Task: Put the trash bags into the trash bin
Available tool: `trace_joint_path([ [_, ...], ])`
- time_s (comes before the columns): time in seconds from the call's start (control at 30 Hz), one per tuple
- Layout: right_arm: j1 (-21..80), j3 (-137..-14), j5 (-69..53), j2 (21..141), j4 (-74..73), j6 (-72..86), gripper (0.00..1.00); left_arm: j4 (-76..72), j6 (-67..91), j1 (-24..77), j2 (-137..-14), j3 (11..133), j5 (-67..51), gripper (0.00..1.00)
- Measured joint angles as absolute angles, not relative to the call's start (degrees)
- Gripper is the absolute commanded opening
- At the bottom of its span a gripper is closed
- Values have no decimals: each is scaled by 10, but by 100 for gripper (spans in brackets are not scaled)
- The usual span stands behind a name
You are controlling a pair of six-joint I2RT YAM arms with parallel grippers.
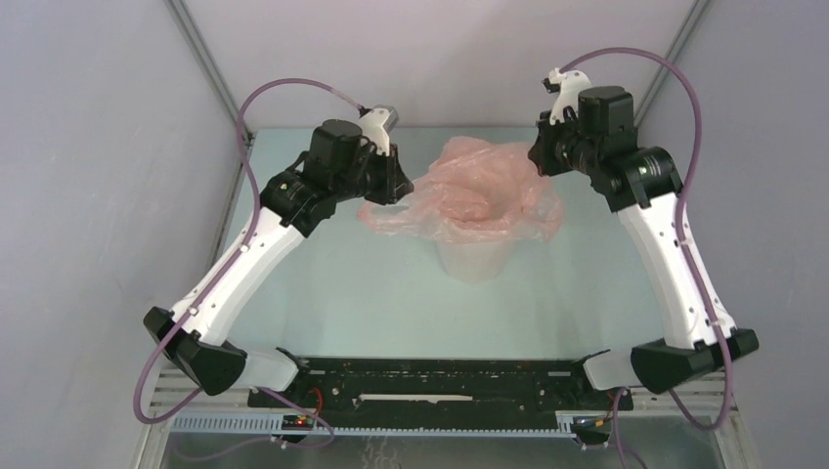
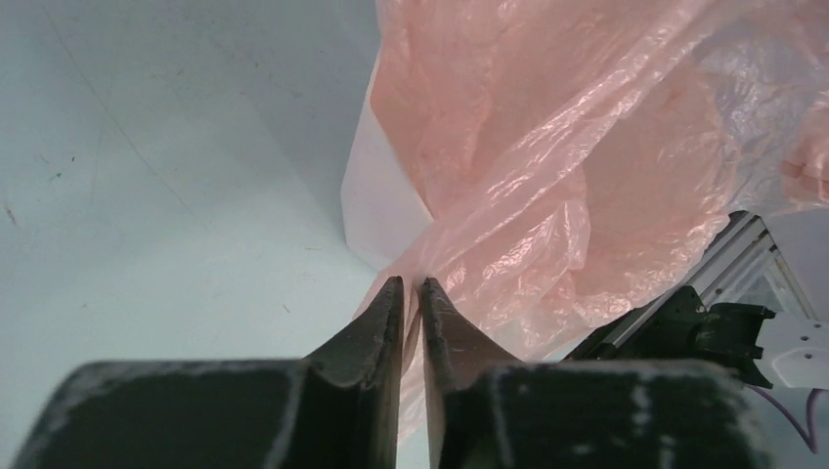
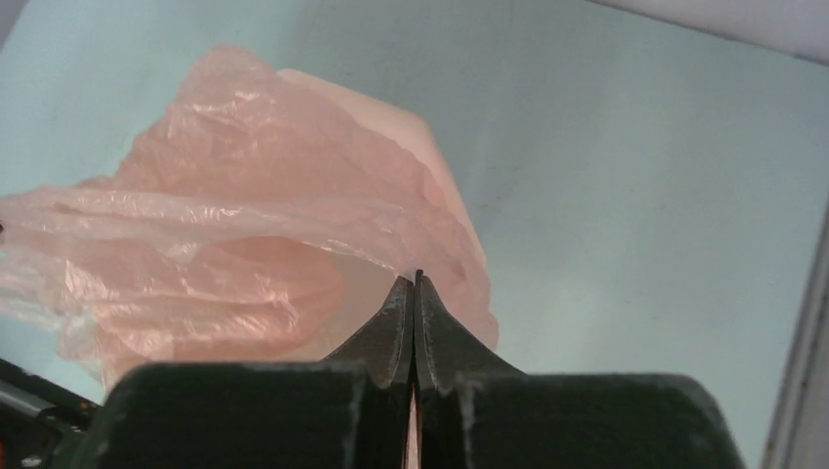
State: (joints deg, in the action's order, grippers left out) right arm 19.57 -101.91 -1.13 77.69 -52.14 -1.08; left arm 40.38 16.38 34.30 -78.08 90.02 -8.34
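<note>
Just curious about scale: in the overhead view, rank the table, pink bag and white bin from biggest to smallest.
Table, largest.
Pink bag, next.
White bin, smallest as seen, though the bag drapes over its rim, hiding part of it.

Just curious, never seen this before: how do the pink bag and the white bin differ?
The bag is pink and wrinkly; the bin is white and smooth. The bag spreads wider, draped over the bin, which stands upright beneath. Only the bag is translucent plastic.
</note>
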Motion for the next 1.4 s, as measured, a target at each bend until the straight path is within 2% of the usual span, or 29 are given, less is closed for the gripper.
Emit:
trace_joint_path([
  [0.13, 161, -1063, -63, 838, -543, 19, 0, 377, 196, 333, -798, 900, -102, 1],
  [0.27, 130, -1095, -96, 892, -572, 54, 13, 338, 243, 319, -822, 900, -120, 0],
  [0.33, 120, -1098, -110, 907, -580, 67, 16, 311, 270, 310, -828, 900, -127, 0],
  [0.67, 79, -1122, -163, 968, -588, 111, 16, 207, 401, 261, -903, 900, -143, 0],
  [0.97, 68, -1127, -194, 977, -592, 124, 26, 198, 508, 232, -997, 901, -184, 0],
  [1.4, 53, -1156, -192, 975, -562, 156, 23, 198, 536, 232, -1012, 917, -215, 0],
])
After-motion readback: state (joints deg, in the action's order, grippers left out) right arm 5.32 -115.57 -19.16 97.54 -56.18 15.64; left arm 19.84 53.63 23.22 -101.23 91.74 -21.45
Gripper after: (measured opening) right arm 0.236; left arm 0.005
